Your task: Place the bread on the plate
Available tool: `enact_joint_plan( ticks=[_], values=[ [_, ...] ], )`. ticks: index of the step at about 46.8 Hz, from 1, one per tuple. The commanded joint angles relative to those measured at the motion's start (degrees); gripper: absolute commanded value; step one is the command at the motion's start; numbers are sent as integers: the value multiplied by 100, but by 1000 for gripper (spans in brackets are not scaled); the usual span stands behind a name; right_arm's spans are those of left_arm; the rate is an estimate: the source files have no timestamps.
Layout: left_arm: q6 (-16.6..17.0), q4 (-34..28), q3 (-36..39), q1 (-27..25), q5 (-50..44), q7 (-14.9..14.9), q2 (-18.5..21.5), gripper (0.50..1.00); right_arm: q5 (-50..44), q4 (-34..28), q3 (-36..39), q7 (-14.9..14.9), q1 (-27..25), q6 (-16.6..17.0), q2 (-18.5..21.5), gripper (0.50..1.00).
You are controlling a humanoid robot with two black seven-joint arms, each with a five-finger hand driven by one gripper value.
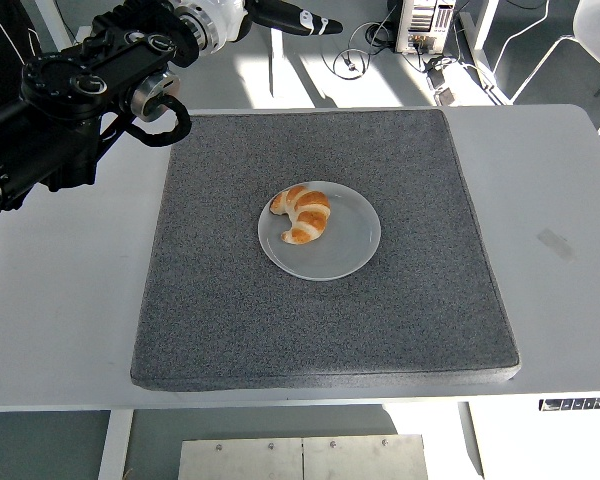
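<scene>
A golden croissant (pixel 302 213) lies on the left part of a round translucent plate (pixel 345 245) in the middle of a grey mat (pixel 320 330). My left hand (pixel 290 18) is raised high at the picture's top, well clear of the plate, fingers stretched out and empty. Its black arm (pixel 70 90) comes in from the upper left. The right arm does not show.
The grey mat covers most of the white table (pixel 560 230). Beyond the table's far edge are a floor with cables, a computer case (pixel 425 22) and chair legs.
</scene>
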Motion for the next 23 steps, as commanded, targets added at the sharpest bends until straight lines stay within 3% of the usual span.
enact_joint_plan(
  ticks=[1,11,23],
  values=[
    [7,3,-669,386,-156,14,174,983,-1,2,-10,-1,-17,5,0,1000],
    [16,-6,-2200,1538,-613,49,263,984,-1,2,7,-1,-8,5,0,1000],
    [24,3,-2622,2285,-814,49,-53,984,8,2,25,-1,27,-13,0,1000]
  ],
)
